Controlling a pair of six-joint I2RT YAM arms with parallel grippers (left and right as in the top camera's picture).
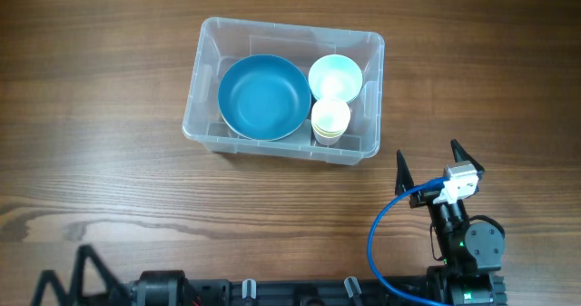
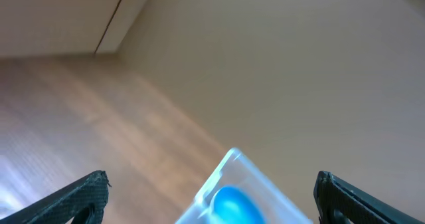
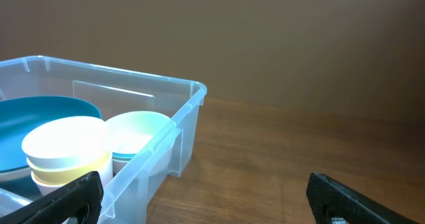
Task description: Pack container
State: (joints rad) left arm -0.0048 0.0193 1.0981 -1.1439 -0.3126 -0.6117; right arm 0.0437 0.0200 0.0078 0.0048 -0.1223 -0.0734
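Since the container (image 1: 201, 88) sits on the table (image 1: 91, 161) with the blue bowl (image 1: 264, 96) inside, I'd hold my left hand (image 2: 211, 179) and right hand (image 1: 426, 149) — both wide open, empty — clear of its walls.

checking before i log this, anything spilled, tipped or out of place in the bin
Nothing stands out. The clear container sits flat on the table, with the blue bowl, white bowl and stacked cream bowls upright inside it.

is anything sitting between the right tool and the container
Nothing visible does. The open right tool sits off the container's near right corner, with only table wood between them.
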